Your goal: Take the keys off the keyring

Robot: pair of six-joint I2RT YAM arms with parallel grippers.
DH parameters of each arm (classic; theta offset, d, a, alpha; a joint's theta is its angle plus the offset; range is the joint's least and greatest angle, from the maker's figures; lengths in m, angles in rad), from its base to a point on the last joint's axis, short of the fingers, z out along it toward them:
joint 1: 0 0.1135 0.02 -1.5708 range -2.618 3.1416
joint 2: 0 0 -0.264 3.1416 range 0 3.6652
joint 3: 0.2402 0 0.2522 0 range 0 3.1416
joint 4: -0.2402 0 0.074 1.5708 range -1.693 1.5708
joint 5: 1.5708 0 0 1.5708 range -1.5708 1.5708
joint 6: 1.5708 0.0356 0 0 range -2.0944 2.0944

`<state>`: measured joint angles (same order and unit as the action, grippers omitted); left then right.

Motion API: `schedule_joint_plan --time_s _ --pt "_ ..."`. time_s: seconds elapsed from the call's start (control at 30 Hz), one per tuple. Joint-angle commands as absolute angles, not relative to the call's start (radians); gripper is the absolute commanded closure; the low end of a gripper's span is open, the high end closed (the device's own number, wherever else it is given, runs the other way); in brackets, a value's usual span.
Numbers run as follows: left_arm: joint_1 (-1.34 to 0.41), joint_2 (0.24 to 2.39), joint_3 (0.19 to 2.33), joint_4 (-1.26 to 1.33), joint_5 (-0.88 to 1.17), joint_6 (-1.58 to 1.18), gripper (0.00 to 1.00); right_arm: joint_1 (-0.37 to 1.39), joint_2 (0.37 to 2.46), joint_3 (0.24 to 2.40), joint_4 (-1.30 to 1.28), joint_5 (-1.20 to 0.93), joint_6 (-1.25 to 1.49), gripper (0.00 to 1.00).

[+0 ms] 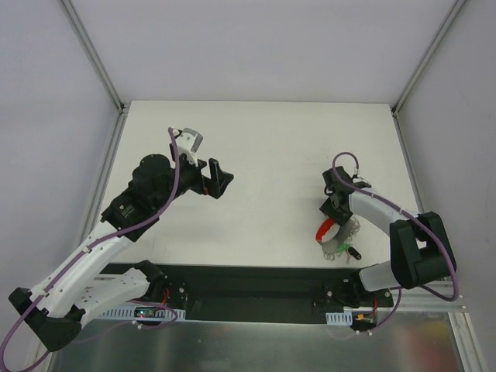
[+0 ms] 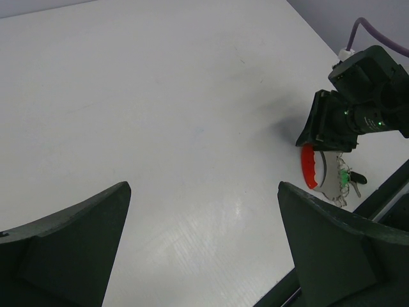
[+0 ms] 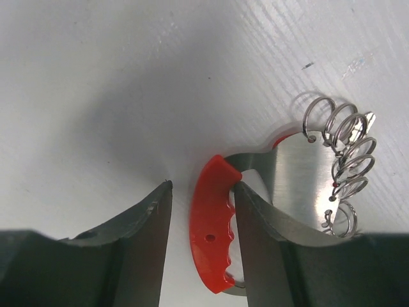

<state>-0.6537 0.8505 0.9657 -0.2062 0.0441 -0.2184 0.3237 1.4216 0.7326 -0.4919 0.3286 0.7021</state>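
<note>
Right wrist view, main panel: my right tool (image 3: 199,192) is partly open and closing, its two dark fingers straddling the keyring (image 3: 211,236); a strip of bare table shows between one finger and the red loop, and the other finger lies against or just beside it; I read nothing as grasped. The keyring lies flat on the white table (image 1: 263,155); its red part is a smooth, glossy plastic crescent, scalloped along one edge, with a small hole; joined to it is a flat plate of brushed metal (image 3: 300,185); along the plate's edge farthest from the red loop runs a row of thin wire rings (image 3: 345,153). The keys (image 2: 348,180) lie bunched just beyond those rings, thin and grey, one black-headed, one with a green bit. Progress, in my judgement: no key is off yet; all are to be freed. My left tool (image 2: 203,240) hangs wide open and empty, well apart from the keyring.
</note>
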Motion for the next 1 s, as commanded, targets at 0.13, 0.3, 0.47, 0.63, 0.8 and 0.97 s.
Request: schedule_joint_plan --time_s 0.13,0.3,0.47,0.63,0.8,0.97 --pt "-0.655 0.867 0.959 -0.178 0.054 -0.229 0.01 0.324 1.433 0.721 -0.526 0.333 0.792 0.56" --pt "-0.655 0.879 0.954 -0.178 0.037 -0.233 0.01 0.325 1.439 0.729 -0.551 0.351 0.795 0.59" --pt "-0.653 0.882 0.933 -0.176 0.035 -0.351 0.05 0.339 1.428 0.710 -0.477 0.275 0.759 0.69" --pt "-0.653 0.873 0.772 -0.094 0.176 -0.532 0.11 0.400 1.356 0.699 -0.419 0.209 0.718 0.78" --pt "-0.664 0.922 0.634 0.038 0.259 -0.568 0.19 0.477 1.325 0.690 -0.359 0.150 0.742 0.82" --pt "-0.729 1.012 0.556 0.193 0.252 -0.574 0.18 0.544 1.338 0.706 -0.296 0.094 0.787 0.83"
